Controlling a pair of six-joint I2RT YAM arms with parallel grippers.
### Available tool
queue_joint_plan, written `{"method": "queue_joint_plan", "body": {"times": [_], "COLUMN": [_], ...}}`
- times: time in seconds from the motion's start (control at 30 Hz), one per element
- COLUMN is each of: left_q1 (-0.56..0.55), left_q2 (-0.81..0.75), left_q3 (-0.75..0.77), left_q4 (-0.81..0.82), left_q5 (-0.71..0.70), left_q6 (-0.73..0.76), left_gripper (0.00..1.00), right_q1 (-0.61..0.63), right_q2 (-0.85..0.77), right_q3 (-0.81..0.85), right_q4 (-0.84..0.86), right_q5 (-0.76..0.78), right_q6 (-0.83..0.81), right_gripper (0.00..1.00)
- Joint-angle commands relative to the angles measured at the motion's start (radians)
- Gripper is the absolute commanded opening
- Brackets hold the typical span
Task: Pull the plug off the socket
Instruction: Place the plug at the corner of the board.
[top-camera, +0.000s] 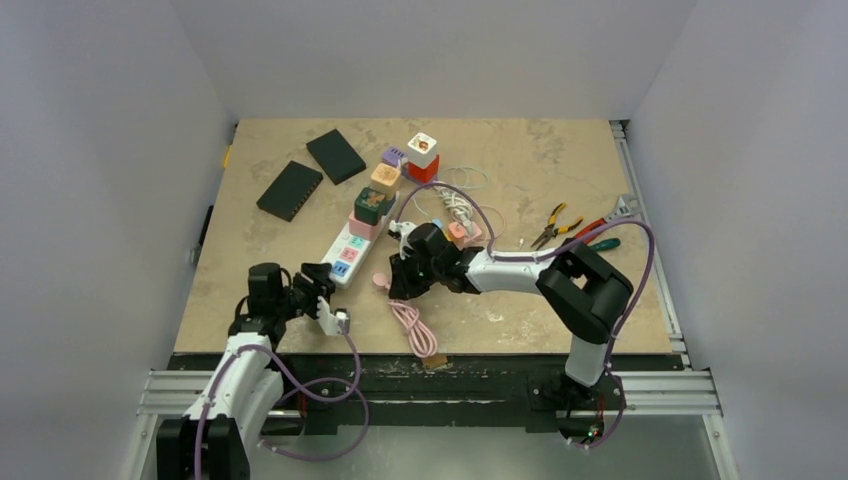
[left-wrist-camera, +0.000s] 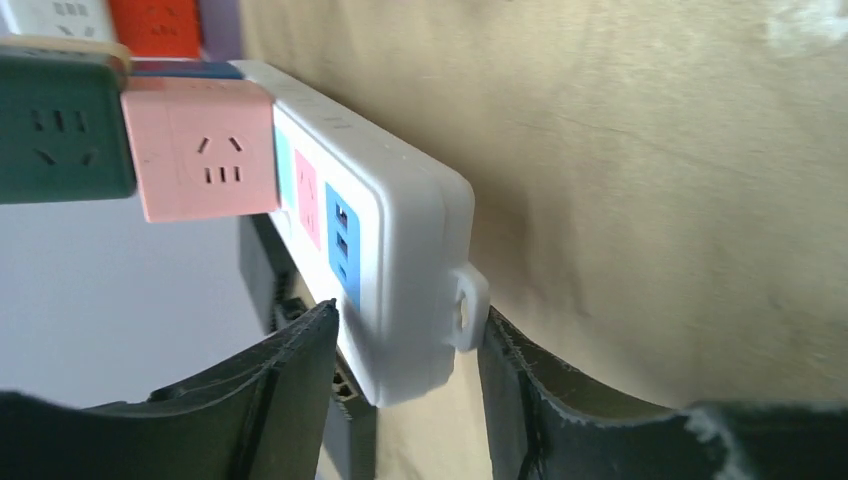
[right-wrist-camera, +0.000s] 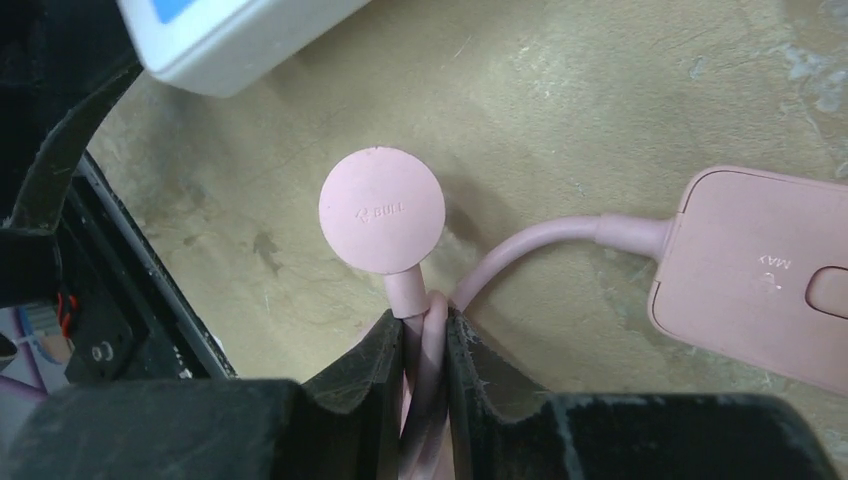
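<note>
Tabletop (top-camera: 560, 300): mottled tan, stone-like, with pale worn patches. Plain white walls (top-camera: 430, 50) close it in at left, rear and right. Aluminium rail (top-camera: 460, 402) along the near edge, another (top-camera: 668, 305) down the right side. Light even and soft, shadows faint.

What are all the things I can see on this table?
Power strip: one, white, left of middle.
Cube adapters: about six, mixed colours, at its far end.
Plug with cable: one, pink, lying beside the strip.
Block: one, pink, joined to that cable.
Flat boxes: two, black, far left.
Hand tools: about three, yellow, red, green handles, right side.
Coiled cord: one, white, middle.
Left end effector: one, black, straddling the strip's near end.
Right end effector: one, black, pinching the pink cable.
</note>
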Motion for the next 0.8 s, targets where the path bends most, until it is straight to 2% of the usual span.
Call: {"method": "queue_joint_plan", "body": {"times": [0.0,0.07,0.17,0.27,0.33,0.53,0.77], "left_q1": [0.003,0.003,0.003,0.003,0.003,0.006,-0.001], "left_q2": [-0.006,0.002,0.010,0.008,0.002,-0.042,-0.074], "left_q3": [0.011,0.009,0.007,0.006,0.013,0.143,0.443], "left_q4": [-0.088,-0.099,-0.105,-0.116,-0.138,-0.317,-0.647], "left_q5": [-0.018,-0.021,-0.022,-0.022,-0.029,-0.042,0.043], "left_q6": [0.012,0.025,0.027,0.032,0.028,-0.100,-0.413], "left_gripper": [0.54,0.60,0.70,0.93,0.99,1.00,1.00], "right_q1": [0.011,0.016,0.019,0.018,0.018,-0.023,-0.153], "right_q2": [-0.033,-0.052,-0.108,-0.188,-0.246,-0.409,-0.564], "right_q3": [-0.039,-0.040,-0.046,-0.040,-0.033,-0.009,-0.041], "right_q4": [0.011,-0.001,-0.019,-0.047,-0.061,-0.165,-0.215], "right_q5": [0.046,0.062,0.092,0.107,0.126,0.182,0.181], "right_q6": [0.009,0.006,0.000,-0.006,-0.009,-0.011,0.012], "right_gripper": [0.31,0.49,0.66,0.69,0.70,0.70,0.69]}}
